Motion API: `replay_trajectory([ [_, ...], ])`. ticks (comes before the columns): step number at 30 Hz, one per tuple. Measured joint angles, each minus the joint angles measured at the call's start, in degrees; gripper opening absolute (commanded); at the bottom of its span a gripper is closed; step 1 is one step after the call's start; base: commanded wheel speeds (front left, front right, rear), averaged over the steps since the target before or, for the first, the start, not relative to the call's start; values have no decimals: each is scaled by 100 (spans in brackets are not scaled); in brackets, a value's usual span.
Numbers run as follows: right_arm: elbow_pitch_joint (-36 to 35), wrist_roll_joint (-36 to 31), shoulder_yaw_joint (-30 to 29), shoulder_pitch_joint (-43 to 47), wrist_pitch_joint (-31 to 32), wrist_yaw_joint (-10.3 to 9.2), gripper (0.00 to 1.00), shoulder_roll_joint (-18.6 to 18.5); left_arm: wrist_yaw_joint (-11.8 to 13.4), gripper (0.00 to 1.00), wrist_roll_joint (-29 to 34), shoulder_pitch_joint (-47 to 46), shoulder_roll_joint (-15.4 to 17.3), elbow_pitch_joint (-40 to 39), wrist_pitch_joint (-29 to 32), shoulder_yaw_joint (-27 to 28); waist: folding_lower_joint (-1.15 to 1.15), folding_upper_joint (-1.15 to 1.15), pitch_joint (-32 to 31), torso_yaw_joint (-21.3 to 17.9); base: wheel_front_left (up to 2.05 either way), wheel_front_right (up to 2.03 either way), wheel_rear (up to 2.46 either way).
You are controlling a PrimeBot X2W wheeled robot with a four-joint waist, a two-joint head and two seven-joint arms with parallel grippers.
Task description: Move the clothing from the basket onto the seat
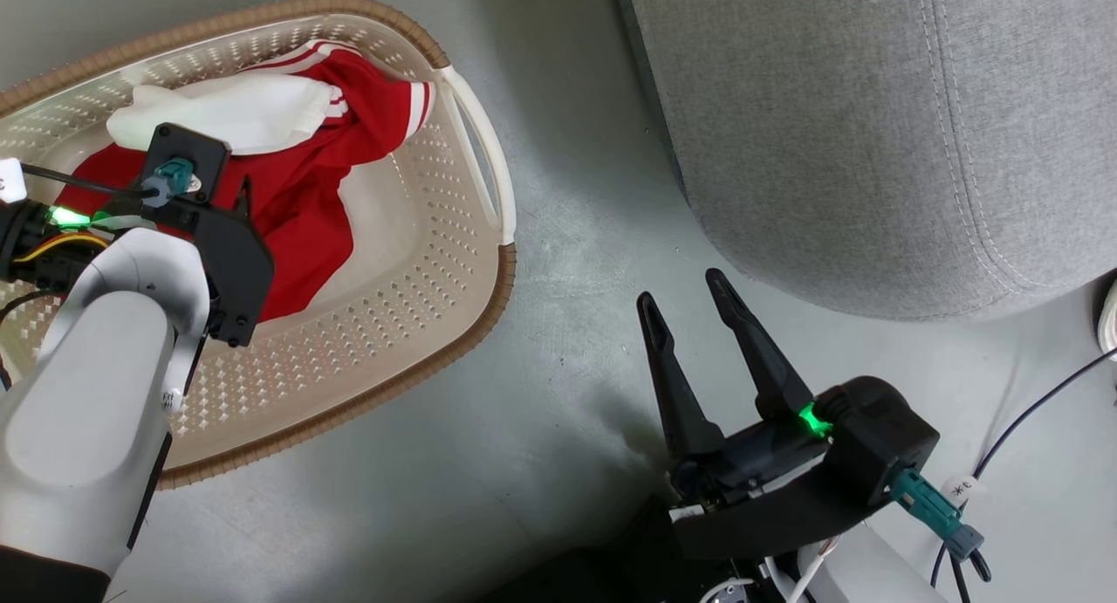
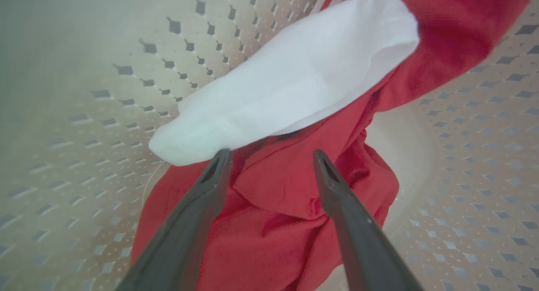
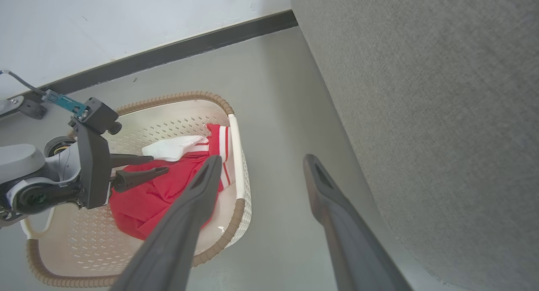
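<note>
Left gripper (image 2: 271,153), wrist view: two dark fingers rise from the bottom edge, spread wide, nothing clamped. Between the tips sits a raised red fold of the clothing (image 2: 273,223). The white inner part (image 2: 294,84) lies just beyond the tips, running slantwise across the view. Whether the tips touch the fabric: cannot tell. They are at it or just above it.

Location of clothing: wholly inside the basket (image 1: 489,306), bunched on its bottom. In the head view its long axis runs diagonally, from the striped cuff (image 1: 419,106) beside the white handle (image 1: 476,149) down toward the left arm's wrist, which covers part of it. The red fold lies across the gap between the fingers, so a plain closing should catch it (judgement).

Key relation: the clothing lies straight ahead of the left jaws and under them, so the left arm is by far the nearer. Right gripper (image 1: 681,287) hangs over bare floor (image 1: 567,236) between the basket and the seat (image 1: 829,132), well apart from the clothing. Its fingers are parted and empty, pointing toward the seat's rounded near corner.

The seat stands to the robot's right of the basket, with a strip of floor between them. Step in hand, as judged: grasp not yet made; the lift and the carry rightward remain.
</note>
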Motion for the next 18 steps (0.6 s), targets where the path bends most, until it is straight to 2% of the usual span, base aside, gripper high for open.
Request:
replay_trajectory([
  [18,-33,-153,-83,-1,0,-1,100,1,-154,100,-152,15,-222,387,38,-41,0,0,86,147,0,0,0],
])
